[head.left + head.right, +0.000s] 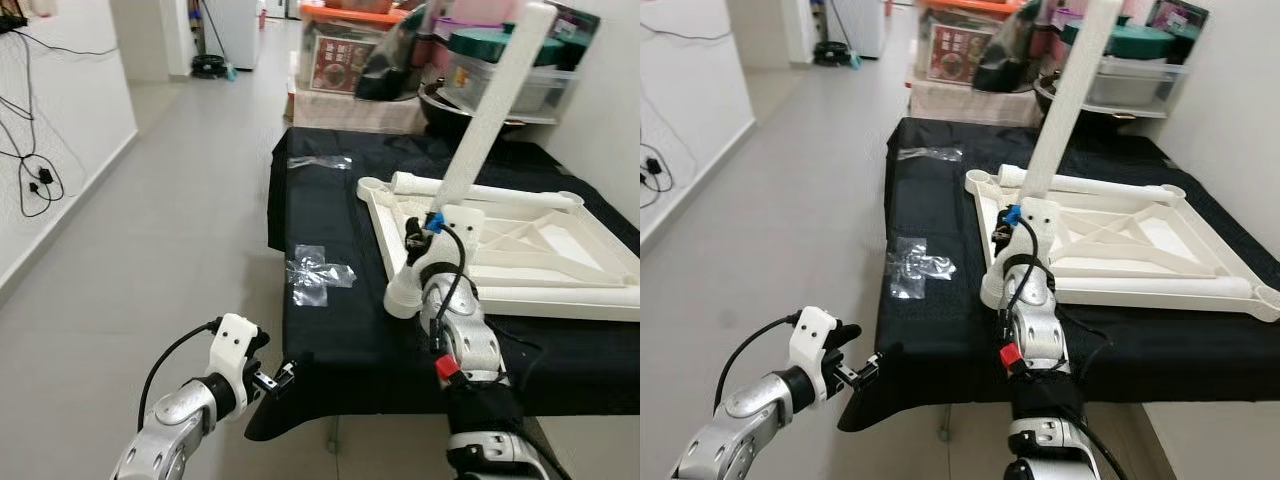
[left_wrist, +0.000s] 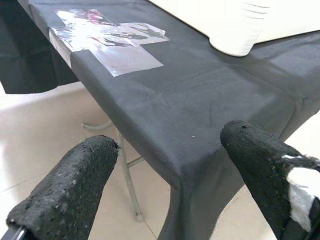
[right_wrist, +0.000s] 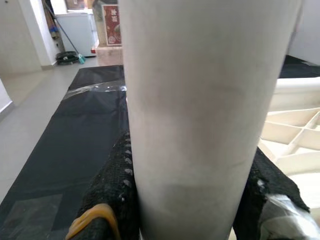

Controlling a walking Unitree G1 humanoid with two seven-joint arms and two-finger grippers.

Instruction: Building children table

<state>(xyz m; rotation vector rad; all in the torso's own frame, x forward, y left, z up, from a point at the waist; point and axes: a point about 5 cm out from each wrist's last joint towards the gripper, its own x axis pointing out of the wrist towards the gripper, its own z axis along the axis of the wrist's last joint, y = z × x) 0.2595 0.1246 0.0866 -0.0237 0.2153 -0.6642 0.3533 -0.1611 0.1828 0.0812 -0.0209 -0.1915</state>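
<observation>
- A white table leg [image 1: 493, 110] is held upright, leaning slightly, by the right gripper [image 1: 425, 240], whose jaws are clamped around the tube near its lower end; in the right wrist view the leg [image 3: 200, 115] is seen pressed between the two black fingers [image 3: 117, 195].
- The foot of the leg is set at the near-left corner socket [image 1: 403, 297] of the overturned white tabletop [image 1: 520, 250], which is judged to be why the tube is kept near vertical: it must line up with the socket to be seated.
- The tabletop is laid underside up on the black-draped work table [image 1: 330, 330], so that its ribs and corner sockets are exposed for fitting.
- Two further white legs [image 1: 480, 190] are seen lying along the far and near edges of the tabletop, presumably awaiting their turn.
- The left gripper [image 1: 272, 381] is held low, just off the near corner of the black cloth, its jaws apart and empty; it is judged to be idle.
- Strips of clear tape are stuck flat on the cloth, well apart from the fitting.
</observation>
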